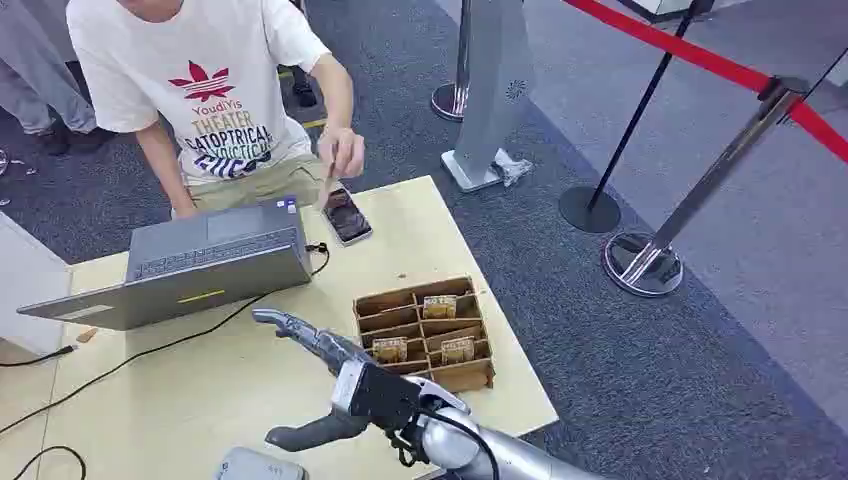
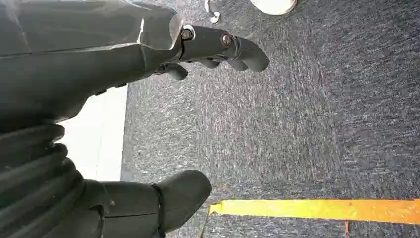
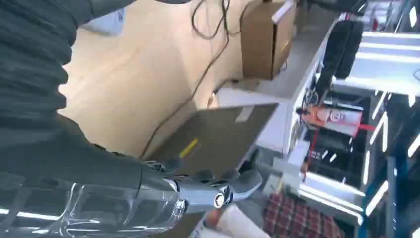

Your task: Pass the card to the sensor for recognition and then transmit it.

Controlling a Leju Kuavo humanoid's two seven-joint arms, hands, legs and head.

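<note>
The head view looks forward and down from high up onto the bench point(image 1: 250, 385) and the carpet point(image 1: 640, 340) beyond. The left wrist view sits close behind the left hand point(image 2: 148, 59), facing carpet, seemingly downward. The right wrist view, turned, skims the bench; both share the laptop point(image 1: 200, 265).

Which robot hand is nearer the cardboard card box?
Right. The right hand hovers open over the table beside the card box; the left hand hangs over the carpet floor.
</note>
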